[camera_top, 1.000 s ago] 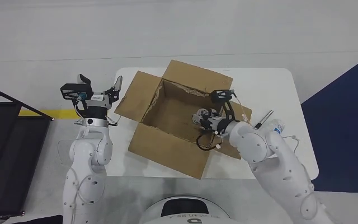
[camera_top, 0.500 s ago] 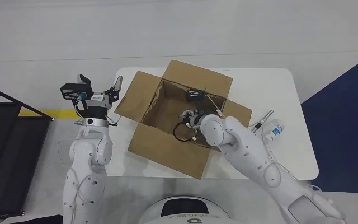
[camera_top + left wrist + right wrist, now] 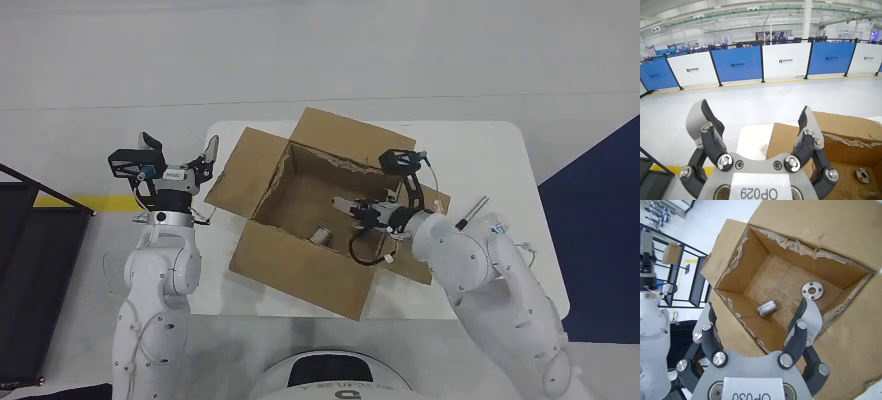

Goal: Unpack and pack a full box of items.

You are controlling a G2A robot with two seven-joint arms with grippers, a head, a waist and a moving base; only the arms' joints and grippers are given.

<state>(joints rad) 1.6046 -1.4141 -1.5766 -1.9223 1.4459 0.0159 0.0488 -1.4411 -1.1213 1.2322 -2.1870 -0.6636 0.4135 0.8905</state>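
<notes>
On the white table (image 3: 480,150) we see one cardboard box (image 3: 300,200) with all four of its flaps folded outward and its torn inner edges showing. Inside the box we count two metal parts. One is a round flange (image 3: 812,290) with four small holes around a central bore, lying flat on the box floor close to a corner. The other is a short silvery cylinder (image 3: 767,308) lying on its side near the edge of the floor, apart from the flange. From above, we find the cylinder (image 3: 322,236) near the box wall closest to the robot.

The right gripper (image 3: 757,303) hangs above the box opening, just inside the wall on the right arm's side. Its two fingers are spread wide with nothing between them. In the top view we see this gripper (image 3: 347,207) over the box interior, above the floor and touching neither part.

The left gripper (image 3: 181,148) sits outside the box, beyond the flap on the left arm's side and off the table edge. Its own wrist view shows the two fingers (image 3: 712,118) parted wide and empty, pointing out over the floor past the box.

Beyond the opposite flap, we count two more things on the table: one slim dark rod (image 3: 471,212) and, just beside it, one clear plastic item (image 3: 495,232) we cannot identify.
</notes>
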